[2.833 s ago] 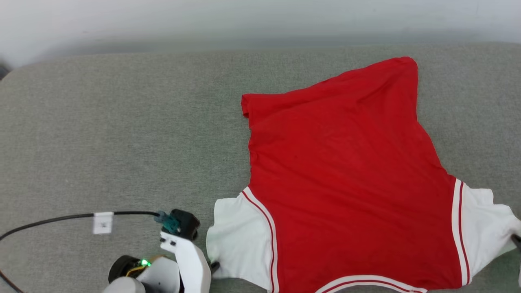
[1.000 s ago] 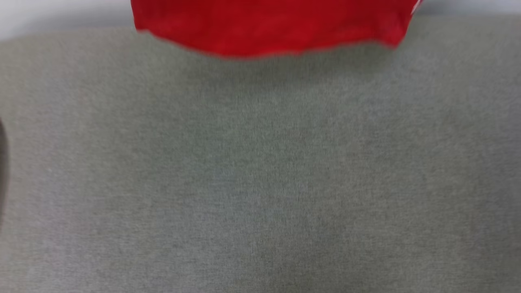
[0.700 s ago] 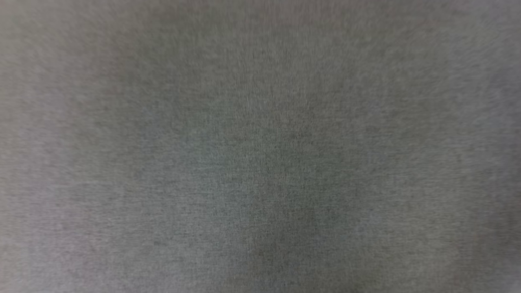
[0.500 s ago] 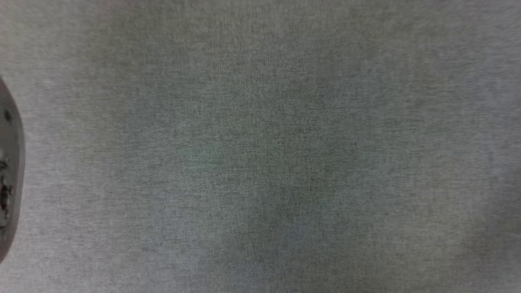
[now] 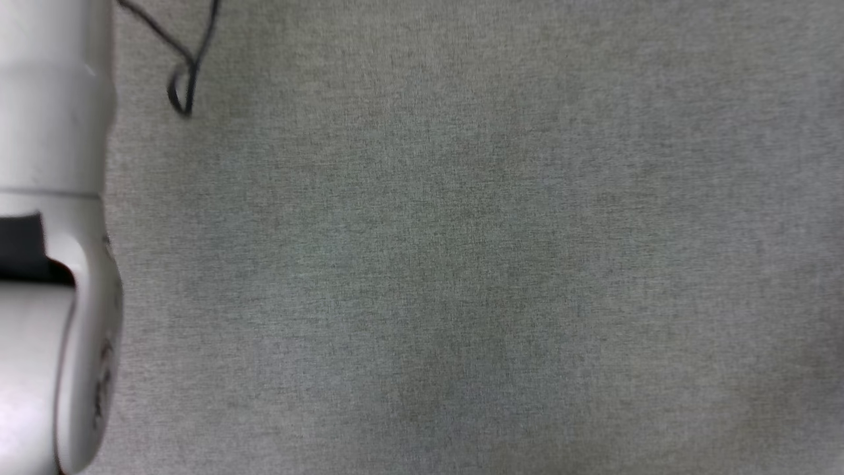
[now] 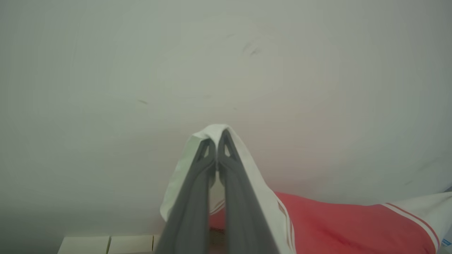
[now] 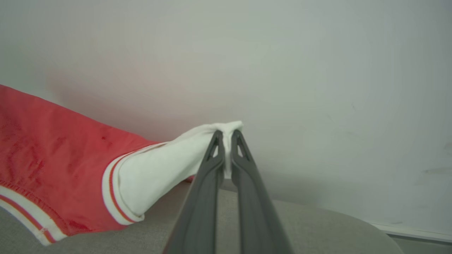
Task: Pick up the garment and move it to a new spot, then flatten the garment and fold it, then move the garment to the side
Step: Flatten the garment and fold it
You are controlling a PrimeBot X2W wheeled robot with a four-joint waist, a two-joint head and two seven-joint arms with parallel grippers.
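The garment (image 7: 53, 158) is a red jersey with white sleeves and red-white stripe trim, lifted off the grey surface and stretched between my two grippers. In the left wrist view my left gripper (image 6: 217, 135) is shut on one white sleeve (image 6: 247, 165), with the red body (image 6: 335, 225) hanging off to the lower right. My right gripper (image 7: 227, 135) is shut on the other white sleeve (image 7: 166, 169) in the right wrist view, the red body trailing to the left above the cushion.
The grey fabric surface (image 5: 461, 264) spreads across the head view. A pale arm segment (image 5: 53, 231) stands along its left edge, with a thin black cable loop (image 5: 181, 79) beside it. A plain pale wall (image 7: 317, 70) rises behind the surface.
The head camera has swung, so the red garment has slipped out of the head view. The pale arm segment has come into that view at the left.
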